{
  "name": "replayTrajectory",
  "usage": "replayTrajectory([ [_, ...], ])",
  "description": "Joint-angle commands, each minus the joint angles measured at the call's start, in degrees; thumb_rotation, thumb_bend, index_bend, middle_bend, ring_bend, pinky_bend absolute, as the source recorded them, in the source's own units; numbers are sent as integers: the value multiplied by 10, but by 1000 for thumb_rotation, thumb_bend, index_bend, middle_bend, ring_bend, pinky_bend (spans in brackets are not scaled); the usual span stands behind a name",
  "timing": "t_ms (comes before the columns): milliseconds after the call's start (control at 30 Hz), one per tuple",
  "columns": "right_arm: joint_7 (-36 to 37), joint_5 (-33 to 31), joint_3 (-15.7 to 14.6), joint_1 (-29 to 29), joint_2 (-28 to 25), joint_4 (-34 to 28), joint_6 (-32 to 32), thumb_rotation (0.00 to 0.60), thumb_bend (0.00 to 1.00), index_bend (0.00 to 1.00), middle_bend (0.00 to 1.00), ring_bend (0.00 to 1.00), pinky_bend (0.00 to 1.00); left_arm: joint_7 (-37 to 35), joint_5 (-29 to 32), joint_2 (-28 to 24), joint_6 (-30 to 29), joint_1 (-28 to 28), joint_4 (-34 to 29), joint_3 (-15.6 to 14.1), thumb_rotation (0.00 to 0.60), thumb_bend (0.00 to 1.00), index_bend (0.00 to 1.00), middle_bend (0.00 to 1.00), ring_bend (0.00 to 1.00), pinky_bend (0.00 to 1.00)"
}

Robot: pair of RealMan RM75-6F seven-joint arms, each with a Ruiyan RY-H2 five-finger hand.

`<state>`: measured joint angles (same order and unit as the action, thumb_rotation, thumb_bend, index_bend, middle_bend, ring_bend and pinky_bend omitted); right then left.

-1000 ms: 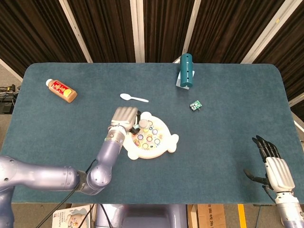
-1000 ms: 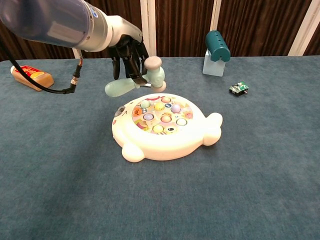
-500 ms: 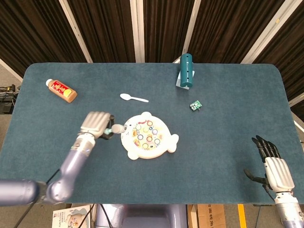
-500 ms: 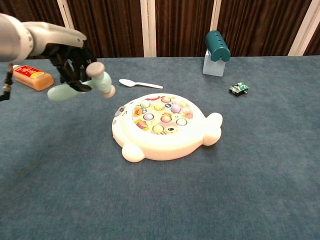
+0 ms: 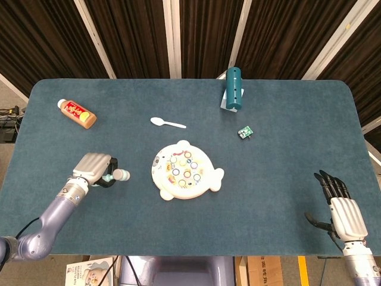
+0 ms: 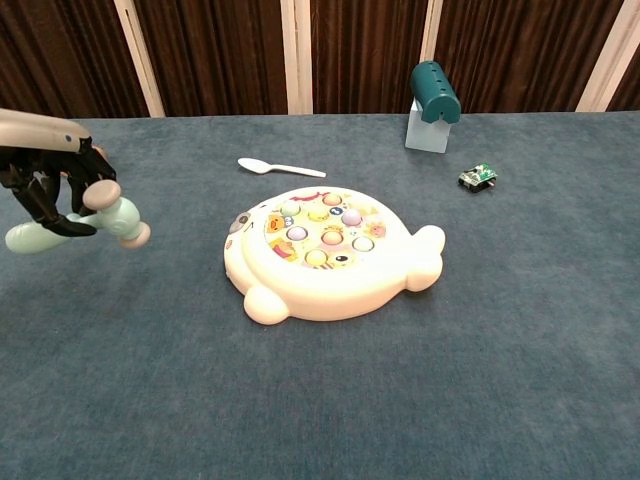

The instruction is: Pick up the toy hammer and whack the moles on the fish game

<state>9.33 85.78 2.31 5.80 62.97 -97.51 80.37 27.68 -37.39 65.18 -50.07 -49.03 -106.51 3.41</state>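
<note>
The white fish game [image 5: 186, 171] [image 6: 330, 252] with coloured moles lies at the table's middle. My left hand [image 5: 90, 168] [image 6: 45, 185] grips the pale green handle of the toy hammer [image 5: 116, 176] [image 6: 105, 212], well to the left of the fish game and apart from it. The hammer's pink-ended head points toward the game. My right hand [image 5: 343, 211] hovers above the table at the front right with its fingers spread and nothing in it; the chest view does not show it.
A white spoon [image 5: 167, 123] [image 6: 281, 167] lies behind the game. A teal cylinder on a pale block [image 5: 233, 88] [image 6: 432, 93] stands at the back. A small green part [image 5: 244, 131] [image 6: 478, 177] lies right of centre. A sauce bottle [image 5: 77, 113] lies far left.
My left hand has carried the hammer away from the fish game, leftward and toward the table's front. The right hand has stayed put.
</note>
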Motion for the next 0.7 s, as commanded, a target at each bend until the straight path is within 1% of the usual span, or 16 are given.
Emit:
replayTrajectory([
  [33,0,0,0,0,0,0,0,600,242,0,0,0,0,-8,-26,9,30,-2,25,-14,600,648,661,568,409,507],
  [200,6,-4,0,0,-2,-1,-2,600,242,0,0,0,0,-40,-63,17,76,-1,59,-22,600,648,661,569,409,507],
  [333,6,-3,0,0,-2,-3,-3,600,242,0,0,0,0,-61,-95,29,83,3,87,-22,600,648,661,569,409,507],
  [700,4,-3,0,0,-1,-3,-3,600,242,0,0,0,0,-69,-108,48,95,-3,110,-29,600,647,651,568,409,507],
])
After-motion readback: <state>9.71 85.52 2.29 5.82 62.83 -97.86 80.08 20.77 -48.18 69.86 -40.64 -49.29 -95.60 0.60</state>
